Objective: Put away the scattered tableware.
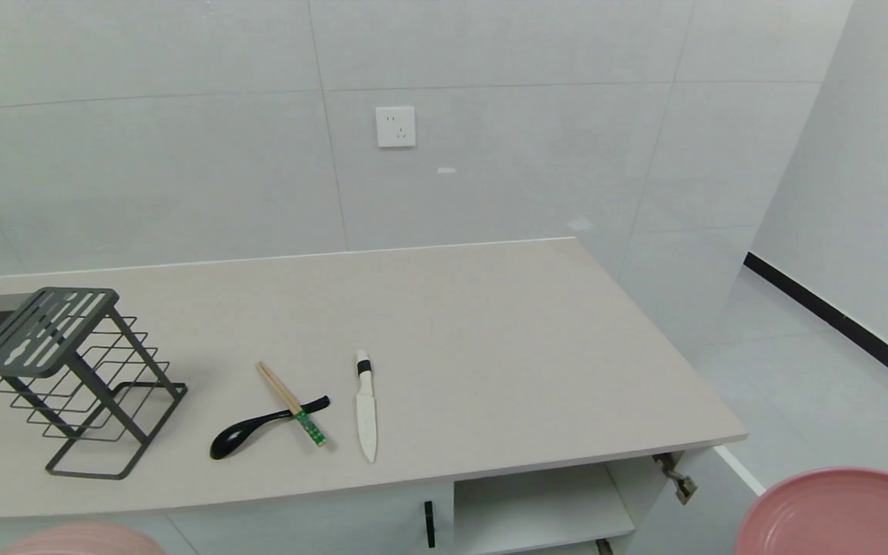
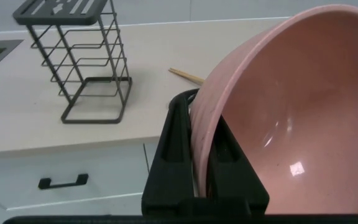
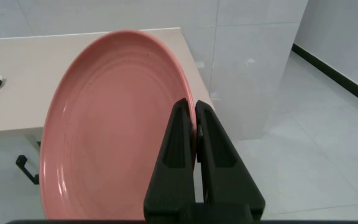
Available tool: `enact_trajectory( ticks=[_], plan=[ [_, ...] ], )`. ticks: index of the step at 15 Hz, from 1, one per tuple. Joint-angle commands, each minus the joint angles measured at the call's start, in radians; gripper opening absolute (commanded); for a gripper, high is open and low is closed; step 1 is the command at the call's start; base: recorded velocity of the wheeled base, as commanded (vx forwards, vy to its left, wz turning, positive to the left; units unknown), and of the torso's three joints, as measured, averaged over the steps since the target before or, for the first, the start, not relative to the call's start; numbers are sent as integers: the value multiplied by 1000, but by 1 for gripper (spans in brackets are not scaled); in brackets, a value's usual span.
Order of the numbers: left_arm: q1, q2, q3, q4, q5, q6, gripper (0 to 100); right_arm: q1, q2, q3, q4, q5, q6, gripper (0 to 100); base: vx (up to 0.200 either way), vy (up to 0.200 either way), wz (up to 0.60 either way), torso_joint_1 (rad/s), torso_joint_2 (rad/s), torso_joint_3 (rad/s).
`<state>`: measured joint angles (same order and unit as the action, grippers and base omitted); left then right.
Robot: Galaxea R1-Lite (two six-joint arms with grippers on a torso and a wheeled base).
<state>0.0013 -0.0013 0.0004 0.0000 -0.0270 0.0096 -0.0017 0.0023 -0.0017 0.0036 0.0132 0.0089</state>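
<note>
The left hand (image 2: pixel 197 127) is clamping a pink bowl (image 2: pixel 291 112) by its rim, the right hand (image 3: pixel 191 118) pinching a pink plate (image 3: pixel 110 118) by its edge; such thin grips may be inviting a pivot and drop. Beyond both hands, spoon (image 1: pixel 259 426), chopsticks (image 1: pixel 290 402) and knife (image 1: pixel 367 408) are lying on the bench (image 1: pixel 490 331).

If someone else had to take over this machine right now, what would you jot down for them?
Left gripper shut on the pink bowl; right gripper shut on the pink plate, both held off the counter.
On the counter: black spoon crossed by chopsticks, white knife beside them, wire rack to the left.
Done: dishes picked up. Left: stow everything.
</note>
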Motion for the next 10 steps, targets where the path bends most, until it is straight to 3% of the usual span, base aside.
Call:
enact_trajectory(
  ticks=[1, 3, 5, 10],
  plan=[
    [0, 1, 0, 0, 1, 1, 0, 0, 1, 0, -1, 1, 0, 0, -200, 0, 0, 7, 2, -2],
    [0, 1, 0, 0, 1, -3, 0, 0, 1, 0, -1, 1, 0, 0, -200, 0, 0, -5, 0, 2],
    [0, 1, 0, 0, 1, -3, 0, 0, 1, 0, -1, -1, 0, 0, 0, 0, 0, -40, 82, 40],
    [0, 1, 0, 0, 1, -3, 0, 0, 1, 0, -1, 1, 0, 0, 0, 0, 0, -173, 368, 174]
  ],
)
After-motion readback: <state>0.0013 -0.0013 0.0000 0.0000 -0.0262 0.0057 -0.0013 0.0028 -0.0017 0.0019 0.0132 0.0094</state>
